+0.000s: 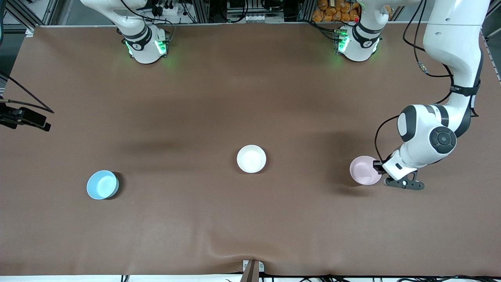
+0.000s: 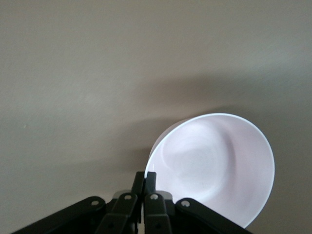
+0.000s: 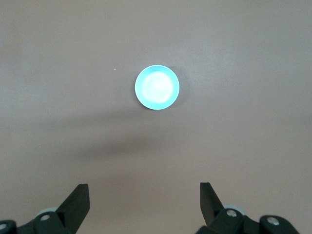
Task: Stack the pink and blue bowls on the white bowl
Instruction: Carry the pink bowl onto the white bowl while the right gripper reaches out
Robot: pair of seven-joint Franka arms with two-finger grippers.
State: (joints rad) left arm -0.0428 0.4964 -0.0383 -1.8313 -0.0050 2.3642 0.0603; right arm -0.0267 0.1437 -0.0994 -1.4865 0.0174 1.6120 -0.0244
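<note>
The pink bowl point(image 1: 364, 170) is at the left arm's end of the table. My left gripper point(image 1: 378, 167) is shut on its rim, with one finger inside and one outside; the left wrist view shows the fingertips point(image 2: 150, 174) pinching the edge of the pink bowl point(image 2: 214, 165). I cannot tell whether the bowl rests on the table. The white bowl point(image 1: 251, 158) stands upright at the table's middle. The blue bowl point(image 1: 102, 184) stands toward the right arm's end. My right gripper point(image 3: 145, 187) is open and empty, high over the table, with the blue bowl point(image 3: 157, 87) well below it.
The brown table cover point(image 1: 250, 98) is bare apart from the three bowls. A dark piece with cables point(image 1: 23, 117) juts in at the right arm's end. A small bracket point(image 1: 252, 268) sits at the table's edge nearest the camera.
</note>
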